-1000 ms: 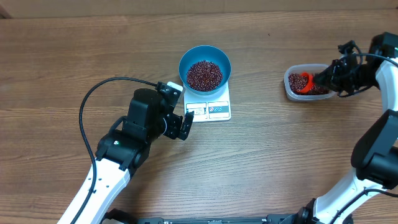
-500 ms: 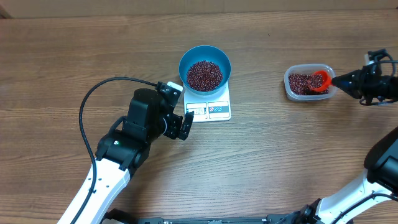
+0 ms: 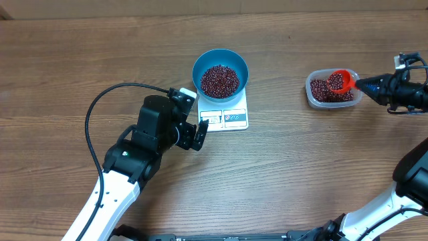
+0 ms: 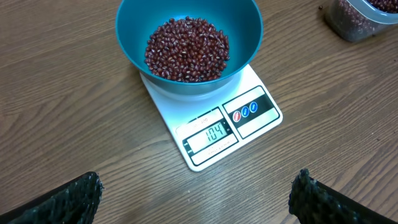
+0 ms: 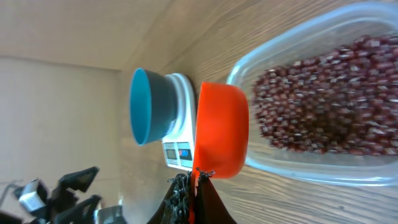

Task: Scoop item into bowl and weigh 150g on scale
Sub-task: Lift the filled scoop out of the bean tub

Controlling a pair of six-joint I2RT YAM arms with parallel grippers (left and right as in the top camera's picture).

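The right claw (image 3: pixel 369 84) is clamped on the handle of an orange scoop (image 3: pixel 340 81), held over the clear tub (image 3: pixel 310 92). Well apart from it, the left claw (image 3: pixel 194 131) stands with its fingers wide apart, just beside the scale (image 3: pixel 235 119). The blue bowl (image 3: pixel 196 69) sits on the scale with beans (image 3: pixel 220 79) heaped inside. The display reads 104.
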